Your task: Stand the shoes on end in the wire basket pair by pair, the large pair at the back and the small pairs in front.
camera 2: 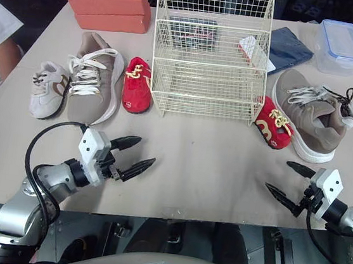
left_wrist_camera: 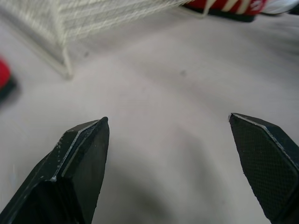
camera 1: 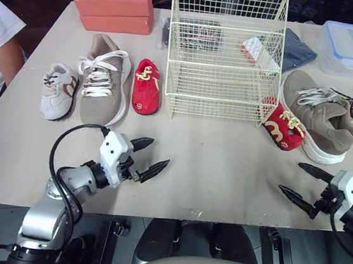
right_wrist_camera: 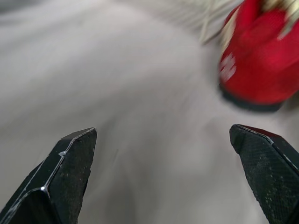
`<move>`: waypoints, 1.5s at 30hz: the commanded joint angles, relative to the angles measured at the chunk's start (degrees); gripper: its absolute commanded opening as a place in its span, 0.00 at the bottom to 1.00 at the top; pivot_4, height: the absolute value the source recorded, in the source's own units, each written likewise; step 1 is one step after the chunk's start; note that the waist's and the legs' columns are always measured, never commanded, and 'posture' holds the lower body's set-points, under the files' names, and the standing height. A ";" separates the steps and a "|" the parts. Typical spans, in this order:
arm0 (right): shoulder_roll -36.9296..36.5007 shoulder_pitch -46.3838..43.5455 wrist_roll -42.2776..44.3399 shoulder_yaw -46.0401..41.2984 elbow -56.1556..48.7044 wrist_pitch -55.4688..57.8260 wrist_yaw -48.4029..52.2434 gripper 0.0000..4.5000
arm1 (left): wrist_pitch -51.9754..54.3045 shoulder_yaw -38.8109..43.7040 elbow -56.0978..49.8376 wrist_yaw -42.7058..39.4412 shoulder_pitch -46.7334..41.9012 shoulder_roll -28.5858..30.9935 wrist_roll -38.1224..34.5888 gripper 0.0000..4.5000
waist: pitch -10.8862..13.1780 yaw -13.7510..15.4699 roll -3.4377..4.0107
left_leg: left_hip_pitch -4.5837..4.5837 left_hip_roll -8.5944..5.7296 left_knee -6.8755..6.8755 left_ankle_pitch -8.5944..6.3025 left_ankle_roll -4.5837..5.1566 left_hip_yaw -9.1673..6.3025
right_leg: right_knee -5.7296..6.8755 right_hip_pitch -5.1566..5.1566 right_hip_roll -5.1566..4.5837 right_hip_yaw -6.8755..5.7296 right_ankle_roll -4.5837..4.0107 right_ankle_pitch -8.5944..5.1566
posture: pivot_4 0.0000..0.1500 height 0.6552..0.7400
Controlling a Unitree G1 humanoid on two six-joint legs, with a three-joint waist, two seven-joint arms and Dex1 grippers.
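Black-fingered left gripper [camera 1: 161,152] and right gripper [camera 1: 289,176] gape wide (both empty).

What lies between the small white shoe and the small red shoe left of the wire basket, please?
A large taupe sneaker with white laces lies between the small white shoe and the red shoe, as the left eye view shows.

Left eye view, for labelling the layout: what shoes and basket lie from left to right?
White shoe, tan shoe, red shoe, wire basket, second red shoe, second tan shoe.
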 commanded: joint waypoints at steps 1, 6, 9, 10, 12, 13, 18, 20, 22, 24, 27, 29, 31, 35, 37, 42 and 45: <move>0.27 -0.97 5.20 -8.83 -2.82 0.49 -4.42 1.00 | 4.84 1.81 -6.96 -4.42 -6.57 4.50 -8.55 0.99 | 0.03 0.26 0.01 | -0.02 0.00 0.02 0.00 0.00 -0.03 | 0.00 0.00 0.00 -0.04 0.00 0.00 | 1.00 1.00; 0.05 -3.61 6.50 -16.21 -3.77 2.82 -12.78 1.00 | 12.41 2.43 -9.38 -6.95 -17.73 8.95 -19.43 0.99 | 0.03 -0.10 0.01 | -0.03 -0.08 0.05 0.13 -0.24 -0.13 | -0.07 0.11 -0.03 -0.15 0.01 0.00 | 1.00 1.00; -0.56 -5.89 5.28 -17.09 -2.31 6.48 -18.04 1.00 | 16.07 1.68 -10.03 -8.30 -23.21 10.80 -23.97 0.99 | 0.03 -0.35 0.02 | 0.00 -0.07 0.04 0.15 -0.29 -0.12 | -0.06 0.12 0.06 -0.14 0.05 0.02 | 1.00 1.00; -1.07 -6.69 4.91 -16.78 -1.50 8.16 -19.19 1.00 | 16.86 1.48 -10.04 -8.59 -24.99 11.36 -24.72 0.99 | 0.04 -0.34 0.00 | 0.01 -0.05 0.05 0.16 -0.30 -0.12 | -0.03 0.13 0.14 -0.13 0.08 0.03 | 1.00 1.00; -1.75 -7.90 5.15 -15.98 -0.79 11.34 -20.50 1.00 | 18.10 1.30 -10.02 -8.99 -27.38 12.45 -25.60 0.99 | 0.05 -0.28 0.02 | 0.01 -0.05 0.08 0.16 -0.29 -0.11 | -0.03 0.14 0.19 -0.13 0.06 0.03 | 1.00 1.00; -1.92 -8.41 6.17 -15.45 -0.99 12.90 -20.25 1.00 | 18.61 1.19 -9.91 -9.04 -28.38 13.12 -25.43 0.99 | 0.05 -0.20 0.01 | 0.01 -0.05 0.10 0.16 -0.29 -0.11 | -0.03 0.15 0.19 -0.13 0.06 0.02 | 1.00 1.00; -2.59 -9.20 8.78 -12.70 -3.51 19.77 -18.77 1.00 | 20.56 0.83 -9.48 -9.10 -32.25 15.97 -24.85 0.99 | 0.07 -0.18 -0.02 | 0.01 -0.06 0.13 0.16 -0.28 -0.09 | -0.05 0.18 0.45 -0.11 0.22 0.10 | 1.00 1.00; -2.64 -9.73 7.84 -11.61 -2.80 20.85 -19.23 1.00 | 21.96 0.71 -9.81 -9.09 -33.88 17.12 -25.54 0.99 | 0.08 -0.17 -0.04 | 0.01 -0.06 0.13 0.16 -0.27 -0.09 | -0.04 0.18 0.48 -0.11 0.24 0.10 | 1.00 1.00; -2.69 -10.22 6.57 -10.81 -1.84 21.11 -19.50 1.00 | 22.20 0.13 -10.18 -9.90 -34.76 18.48 -24.50 0.99 | 0.16 -0.26 -0.18 | 0.01 -0.08 0.15 0.16 -0.26 -0.07 | -0.05 0.19 0.52 -0.11 0.25 0.10 | 1.00 1.00; -2.46 -10.95 6.44 -10.57 -1.19 21.68 -19.62 1.00 | 23.07 -0.06 -10.12 -9.54 -35.44 18.58 -25.09 0.99 | 0.17 -0.29 -0.19 | 0.03 -0.07 0.15 0.16 -0.27 -0.07 | -0.04 0.19 0.54 -0.13 0.25 0.10 | 1.00 1.00; -2.41 -11.27 6.64 -10.49 -0.99 22.70 -19.34 0.73 | 23.86 -0.15 -10.11 -9.02 -36.01 18.33 -25.70 1.00 | 0.19 -0.48 -0.23 | 0.05 -0.05 0.14 0.17 -0.28 -0.06 | -0.03 0.19 0.56 -0.13 0.26 0.10 | 1.00 1.00; -2.41 -11.19 6.34 -10.29 -0.95 22.90 -19.02 0.55 | 23.95 -0.40 -9.95 -8.96 -36.45 18.07 -25.36 1.00 | 0.20 -0.56 -0.24 | 0.05 -0.03 0.14 0.17 -0.28 -0.07 | -0.02 0.20 0.57 -0.10 0.25 0.10 | 1.00 1.00; -2.06 -11.43 6.15 -10.31 -0.92 22.74 -19.14 0.41 | 23.70 -0.78 -9.54 -8.96 -36.97 17.74 -24.81 1.00 | 0.20 -0.57 -0.24 | 0.05 -0.03 0.15 0.17 -0.28 -0.07 | -0.02 0.20 0.58 -0.09 0.26 0.10 | 1.00 1.00; -1.49 -11.60 5.61 -10.75 -1.28 21.53 -19.47 0.05 | 23.33 -1.45 -8.96 -9.31 -37.53 17.43 -24.16 1.00 | 0.21 -0.54 -0.25 | 0.05 -0.03 0.15 0.17 -0.28 -0.07 | -0.03 0.21 0.58 -0.10 0.27 0.10 | 1.00 1.00; -1.06 -11.86 4.75 -11.78 -1.53 19.65 -20.32 0.00 | 23.04 -1.81 -8.54 -9.42 -37.87 17.15 -23.73 1.00 | 0.21 -0.51 -0.25 | 0.05 -0.03 0.14 0.17 -0.28 -0.07 | -0.03 0.21 0.58 -0.10 0.27 0.10 | 1.00 1.00; -0.97 -17.03 0.22 -15.90 -3.52 8.47 -24.62 0.00 | 22.14 -2.66 -6.62 -9.35 -38.77 15.99 -21.69 1.00 | 0.38 -0.36 -0.12 | 0.05 -0.06 0.15 0.17 -0.28 -0.04 | -0.03 0.20 0.57 -0.13 0.28 0.11 | 1.00 1.00; -2.13 -21.41 -2.70 -16.84 -4.94 2.59 -26.64 0.00 | 21.50 -2.39 -4.89 -10.23 -39.30 15.46 -21.13 1.00 | 0.62 -0.43 0.16 | 0.03 -0.09 0.17 0.18 -0.28 0.08 | 0.04 0.10 0.58 -0.11 0.30 0.12 | 1.00 1.00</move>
